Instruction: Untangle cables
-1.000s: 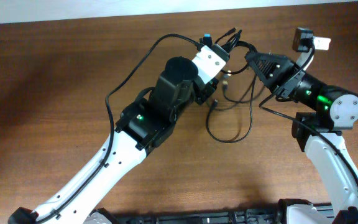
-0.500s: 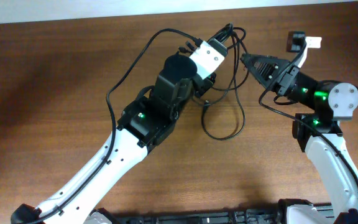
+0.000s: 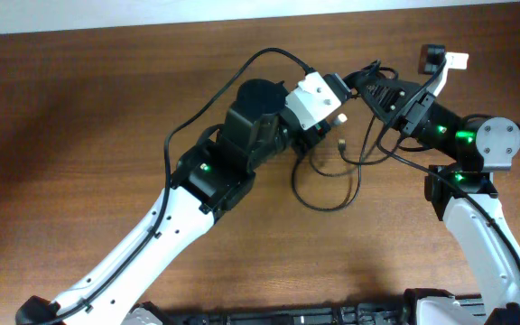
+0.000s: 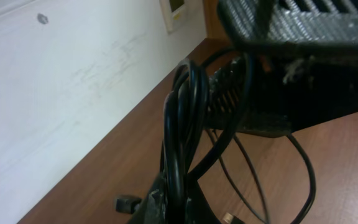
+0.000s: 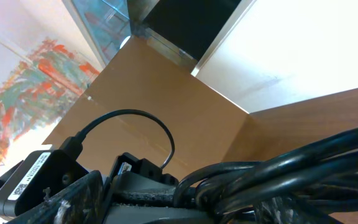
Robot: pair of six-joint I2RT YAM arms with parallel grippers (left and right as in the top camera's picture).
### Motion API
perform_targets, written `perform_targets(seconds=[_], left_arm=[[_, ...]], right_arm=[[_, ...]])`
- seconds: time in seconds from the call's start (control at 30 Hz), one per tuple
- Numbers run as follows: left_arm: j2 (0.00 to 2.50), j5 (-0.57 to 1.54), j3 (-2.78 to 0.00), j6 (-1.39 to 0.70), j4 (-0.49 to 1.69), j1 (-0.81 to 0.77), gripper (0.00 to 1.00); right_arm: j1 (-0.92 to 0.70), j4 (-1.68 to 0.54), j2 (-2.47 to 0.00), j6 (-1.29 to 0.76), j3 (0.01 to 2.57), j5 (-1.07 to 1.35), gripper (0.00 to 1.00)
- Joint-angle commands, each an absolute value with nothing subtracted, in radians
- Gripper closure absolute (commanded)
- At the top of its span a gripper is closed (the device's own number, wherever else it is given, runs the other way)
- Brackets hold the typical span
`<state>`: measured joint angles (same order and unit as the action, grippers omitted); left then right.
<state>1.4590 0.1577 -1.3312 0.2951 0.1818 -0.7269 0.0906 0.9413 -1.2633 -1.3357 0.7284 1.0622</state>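
Open table [image 3: 79,117] left and front — cables [image 4: 178,137] bunched, far centre

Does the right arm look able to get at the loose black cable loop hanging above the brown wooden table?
Probably yes. The loose black cable loop hangs uncovered above the brown wooden table, near the right end effector; the left arm is not over it.

The cables [image 3: 330,207] are thin black cords. Several strands are gathered side by side into a tight upright bunch [image 4: 180,130] raised above the table [image 3: 79,108]. Slack loops hang below over the wood and cross each other. What looks like a small plug [image 3: 341,143] hangs at one end.
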Motion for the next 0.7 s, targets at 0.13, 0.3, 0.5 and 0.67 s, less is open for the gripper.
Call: perform_targets(seconds=[0.13,0.3,0.5,0.67], left_arm=[[1.456,0.252,-1.332,0.285,0.189,-0.727,1.0],[1.457,0.285,-1.332,0.286,0.24,-0.731,1.0],[1.457,0.286,-1.332,0.286,0.309,-0.731,1.0],[1.457,0.278,-1.332,0.286,0.293,-0.73,1.0]], right_arm=[[0.086,0.942,-1.254,-1.312,0.739,1.019,0.26],[0.086,1.013,-1.254,-1.313,0.739,1.016,0.26],[0.086,1.104,-1.254,-1.317,0.739,1.017,0.26],[0.086,1.104,-1.254,-1.329,0.739,1.043,0.26]])
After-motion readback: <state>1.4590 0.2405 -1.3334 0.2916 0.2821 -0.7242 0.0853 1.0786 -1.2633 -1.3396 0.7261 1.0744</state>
